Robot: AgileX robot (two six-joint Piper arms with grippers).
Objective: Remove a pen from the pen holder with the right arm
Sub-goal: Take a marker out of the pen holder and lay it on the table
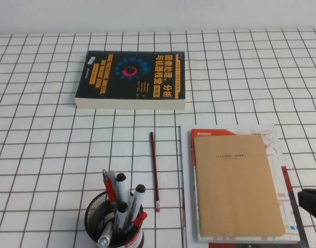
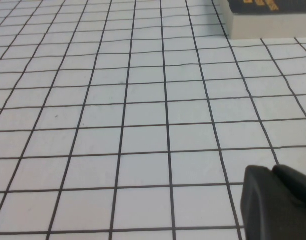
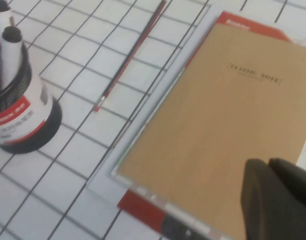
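Note:
A black mesh pen holder (image 1: 112,219) stands near the table's front edge, left of centre, holding several markers (image 1: 122,199) with black and red caps. A thin dark red pen (image 1: 155,170) lies flat on the checked cloth just right of the holder, and it shows as well in the right wrist view (image 3: 130,55). My right gripper (image 1: 312,202) is at the front right edge, shut and empty, hovering to the right of the brown notebook (image 3: 228,115), well apart from the holder (image 3: 20,120). My left gripper (image 2: 272,172) is shut over bare cloth, out of the high view.
The brown notebook (image 1: 235,186) lies on a stack of papers at the front right. A thick dark book (image 1: 132,80) lies at the back, left of centre, and its corner shows in the left wrist view (image 2: 268,17). Checked white cloth covers the table.

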